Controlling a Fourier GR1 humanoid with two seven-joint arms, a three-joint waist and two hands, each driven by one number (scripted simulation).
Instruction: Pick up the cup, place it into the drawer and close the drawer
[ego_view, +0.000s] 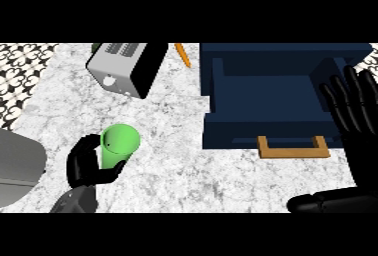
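A green cup (120, 141) is sitting in the robot's left hand (88, 169), low and to the left in the head view. The black fingers and thumb are curling round the cup's lower half, and its rounded upper end is showing above them. Whether the cup is resting on the white marbled counter (184, 170) or hanging just above it cannot be told from this angle.

Well apart from the cup, to the right, a navy blue drawer (258, 136) is standing pulled open, with its inside showing nothing in it. Its brown U-shaped handle (293, 153) is pointing toward the robot.

At the far right edge the right hand (362, 140) is resting open, fingers straight and pointing up, holding nothing, just beside the drawer's right side.

Beyond the cup, a silver and black toaster (122, 67) is lying at an angle. A thin orange stick (182, 55) is lying between it and the drawer, and a grey rounded object (15, 165) is filling the left edge.

The picking-up step appears to be under way, with the grasp made. The next move is probably calling for the left hand to lift the cup, carry it rightward over the drawer's front wall and lower it inside. After that, the drawer needs to be pushed shut.
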